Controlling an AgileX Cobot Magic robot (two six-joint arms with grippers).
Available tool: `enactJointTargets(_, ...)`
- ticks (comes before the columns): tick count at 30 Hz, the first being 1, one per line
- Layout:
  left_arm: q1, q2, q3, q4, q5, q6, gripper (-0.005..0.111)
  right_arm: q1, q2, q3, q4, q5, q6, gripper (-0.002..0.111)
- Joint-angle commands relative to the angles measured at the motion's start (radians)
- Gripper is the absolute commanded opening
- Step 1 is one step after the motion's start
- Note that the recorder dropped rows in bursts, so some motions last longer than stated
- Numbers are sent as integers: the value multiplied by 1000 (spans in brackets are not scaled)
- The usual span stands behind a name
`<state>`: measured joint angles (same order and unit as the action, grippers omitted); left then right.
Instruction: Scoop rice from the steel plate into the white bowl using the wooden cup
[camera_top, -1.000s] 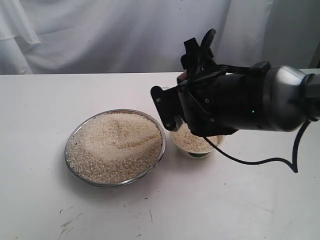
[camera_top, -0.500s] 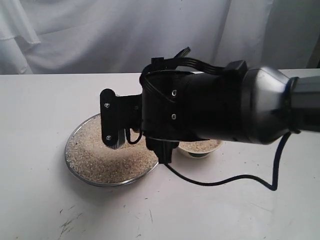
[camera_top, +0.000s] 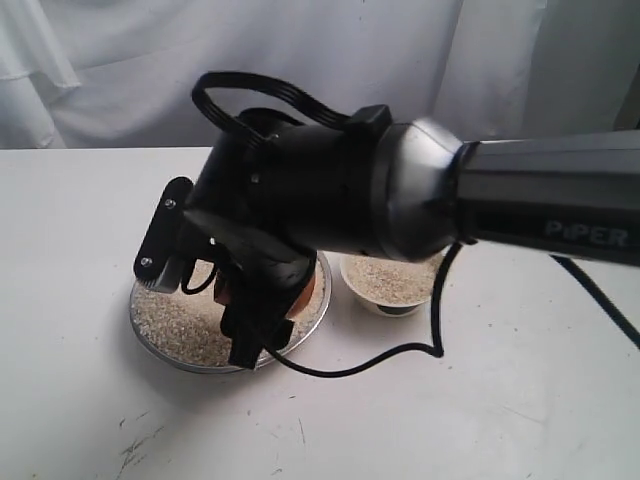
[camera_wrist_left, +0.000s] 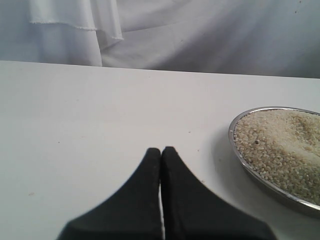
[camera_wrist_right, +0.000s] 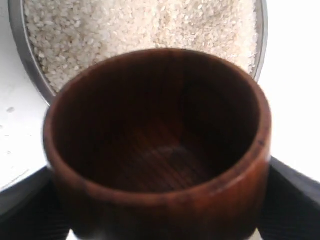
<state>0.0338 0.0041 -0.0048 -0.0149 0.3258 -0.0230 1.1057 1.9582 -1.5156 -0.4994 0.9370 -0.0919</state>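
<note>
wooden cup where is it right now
The wooden cup is held in the right gripper over the steel plate, left of the white bowl in the exterior view, where the arm hides most of it.

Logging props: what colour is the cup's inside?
The wooden cup is dark reddish-brown inside; right wrist view.

A white table (camera_top: 80, 400) lies under the right claw (camera_top: 262, 297). Small dark scratches (camera_top: 135, 445) mark it a little in front of the claw. Behind the claw hangs a creased white curtain (camera_top: 120, 70).
</note>
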Motion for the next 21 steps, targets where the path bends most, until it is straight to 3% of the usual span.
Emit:
enactJointTargets(1, 2, -4, 5, -1, -7, -1, 0, 6, 25, -99, 111, 129, -46, 0)
enactJointTargets(10, 2, -4, 5, -1, -7, -1, 0, 2, 40, -135, 259, 270, -223, 0)
enactJointTargets(21, 2, -4, 5, -1, -7, -1, 0, -57, 89, -135, 351, 282, -235, 0)
